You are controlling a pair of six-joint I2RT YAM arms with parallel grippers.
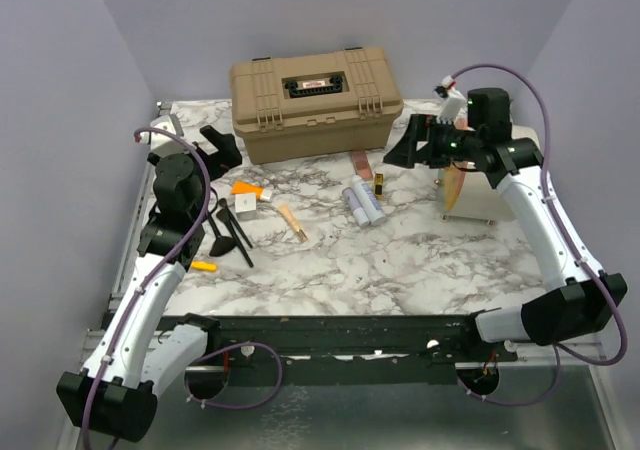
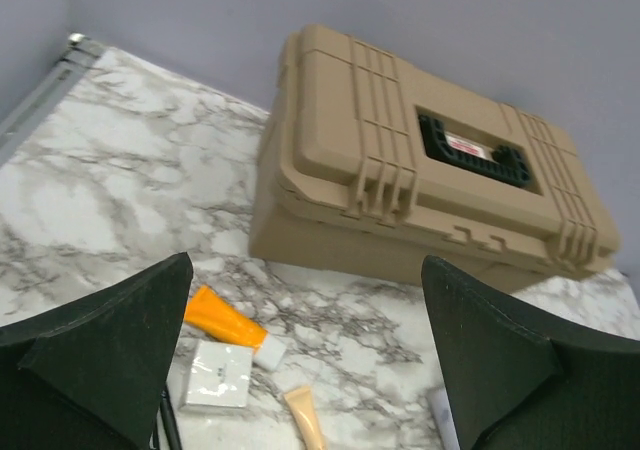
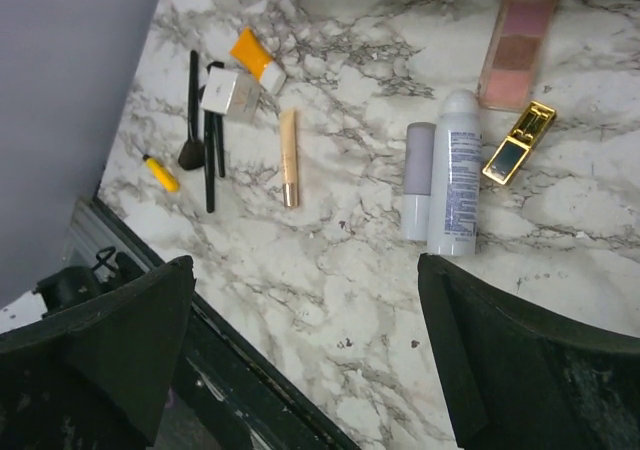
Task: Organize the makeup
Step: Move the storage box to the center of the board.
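The makeup lies scattered on the marble table in front of the tan hard case [image 1: 315, 100]. At the left are an orange tube [image 1: 247, 188], a white box [image 1: 245, 203], a tan tube [image 1: 292, 222], black brushes [image 1: 232, 232] and a yellow pencil [image 1: 203, 265]. In the middle lie two pale tubes [image 1: 362, 202], a pink palette [image 1: 360, 162] and a gold compact [image 1: 379, 182]. My left gripper [image 1: 222, 146] hangs open above the orange tube [image 2: 225, 317], holding nothing. My right gripper [image 1: 405, 142] is open and empty, right of the pale tubes [image 3: 455, 170].
A cream-and-orange pouch [image 1: 470, 192] stands at the right, under my right arm. The closed tan case [image 2: 430, 170] fills the back middle. Walls close in behind and on both sides. A dark rail [image 3: 230, 360] runs along the table's near edge.
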